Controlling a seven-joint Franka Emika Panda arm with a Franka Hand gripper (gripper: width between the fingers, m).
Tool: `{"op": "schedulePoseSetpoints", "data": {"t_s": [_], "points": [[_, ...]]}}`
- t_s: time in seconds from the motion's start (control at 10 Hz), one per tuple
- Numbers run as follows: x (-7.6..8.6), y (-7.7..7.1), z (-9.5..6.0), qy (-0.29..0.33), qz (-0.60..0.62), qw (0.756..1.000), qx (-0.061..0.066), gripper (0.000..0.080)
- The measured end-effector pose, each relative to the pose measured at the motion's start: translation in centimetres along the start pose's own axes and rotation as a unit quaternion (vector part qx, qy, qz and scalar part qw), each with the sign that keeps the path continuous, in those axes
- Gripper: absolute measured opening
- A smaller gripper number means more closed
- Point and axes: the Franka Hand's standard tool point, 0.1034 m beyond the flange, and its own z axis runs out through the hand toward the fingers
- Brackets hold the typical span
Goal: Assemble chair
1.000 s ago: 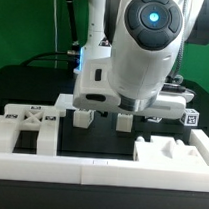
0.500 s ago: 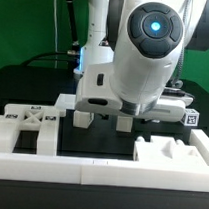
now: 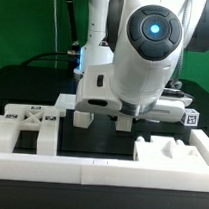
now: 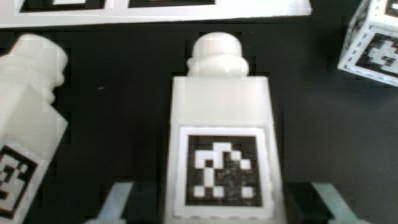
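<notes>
Jaws, wide a second ago, now clamp the chunky matte-white plastic chair leg (image 4: 221, 110) between them, well centred.

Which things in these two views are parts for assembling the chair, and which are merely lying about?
For the job: pegged chair part, in the gripper; chair part beside it; cross-braced chair part; blocky chair part.
Just lying about: marker board; border rail.
</notes>
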Motion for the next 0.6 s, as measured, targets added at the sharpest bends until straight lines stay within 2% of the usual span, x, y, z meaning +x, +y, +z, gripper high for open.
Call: {"op": "schedulePoseSetpoints", "data": {"t_s": [0.2, 0.3, 0.6], "points": [[0.1, 0.0, -0.5, 0.003, -0.001, 1.000, 0.000, 0.0289], [0.0, 0.0, -1.5, 0.003, 0.000, 1.000, 0.002, 0.0289], [-0.7, -0.8, -5.7, -0.002, 0.006, 1.000, 0.001, 0.0291]]}}
